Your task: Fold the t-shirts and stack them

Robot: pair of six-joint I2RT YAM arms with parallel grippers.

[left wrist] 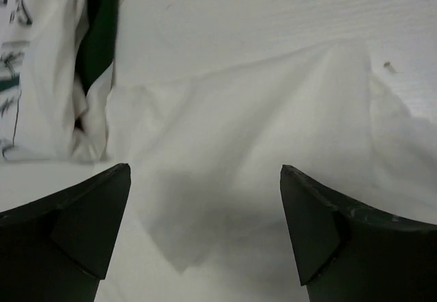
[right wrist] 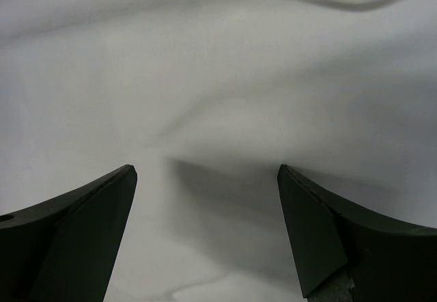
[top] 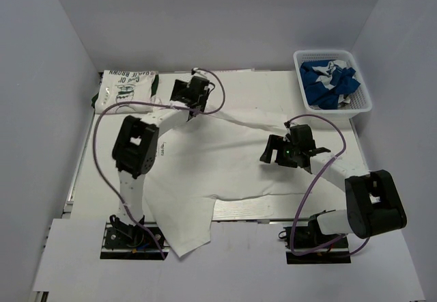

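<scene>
A large white t-shirt (top: pixel 218 158) lies spread across the table, one part hanging over the near edge. A folded white t-shirt with green print (top: pixel 126 87) lies at the back left; it also shows in the left wrist view (left wrist: pixel 41 76). A royal blue t-shirt (top: pixel 330 80) is bunched in the basket. My left gripper (top: pixel 194 100) is open over the spread shirt's far corner (left wrist: pixel 225 158). My right gripper (top: pixel 271 153) is open just above the shirt's right part (right wrist: pixel 218 111). Neither holds anything.
The white plastic mesh basket (top: pixel 362 104) stands at the back right. Grey walls close in the table on the left, back and right. A metal strip (top: pixel 239 210) runs along the table's near edge.
</scene>
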